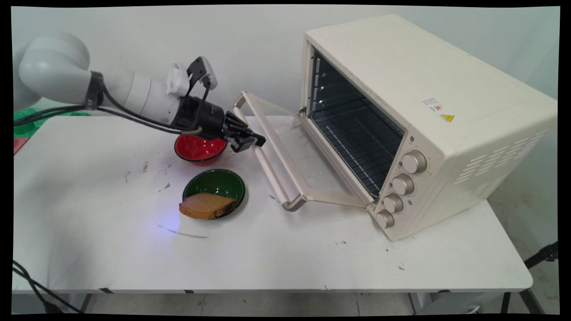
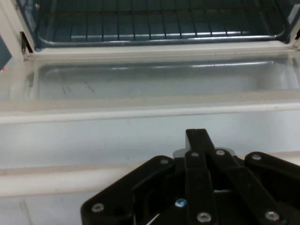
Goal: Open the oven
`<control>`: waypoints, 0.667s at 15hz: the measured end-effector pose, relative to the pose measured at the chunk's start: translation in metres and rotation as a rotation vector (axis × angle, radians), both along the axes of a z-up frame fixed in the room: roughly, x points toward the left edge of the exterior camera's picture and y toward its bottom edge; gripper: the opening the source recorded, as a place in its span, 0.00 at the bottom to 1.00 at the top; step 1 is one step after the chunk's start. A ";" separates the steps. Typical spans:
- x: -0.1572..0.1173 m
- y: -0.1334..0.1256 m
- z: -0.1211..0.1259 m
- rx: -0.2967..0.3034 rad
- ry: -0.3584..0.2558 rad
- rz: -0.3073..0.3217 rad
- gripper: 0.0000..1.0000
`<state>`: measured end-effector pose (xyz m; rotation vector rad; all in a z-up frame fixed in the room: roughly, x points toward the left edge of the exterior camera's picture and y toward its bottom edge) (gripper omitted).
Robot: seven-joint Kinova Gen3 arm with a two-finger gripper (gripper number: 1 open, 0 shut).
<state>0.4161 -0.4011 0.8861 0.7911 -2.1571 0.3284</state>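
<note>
**Gripper at the oven door's handle**

Mid-tabletop sit the red bowl (image 1: 199, 148) and the green bowl (image 1: 215, 183) holding bread (image 1: 206, 206). The gripper (image 1: 256, 141), jaws pressed together and empty, meets the lowered door's handle (image 1: 267, 166). Contact should stay square. The oven (image 1: 415, 120) fills the right end.

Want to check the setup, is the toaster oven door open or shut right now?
Open. The oven door is swung down on its bottom hinge, partway, showing the wire rack inside; the hand is at the door's handle bar.
</note>
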 end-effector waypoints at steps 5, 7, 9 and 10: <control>0.011 0.010 -0.016 -0.002 0.007 0.006 0.00; 0.015 0.013 -0.019 -0.006 0.010 0.008 0.00; 0.017 0.015 -0.021 -0.010 0.012 0.011 0.00; 0.018 0.016 -0.022 -0.011 0.013 0.012 0.00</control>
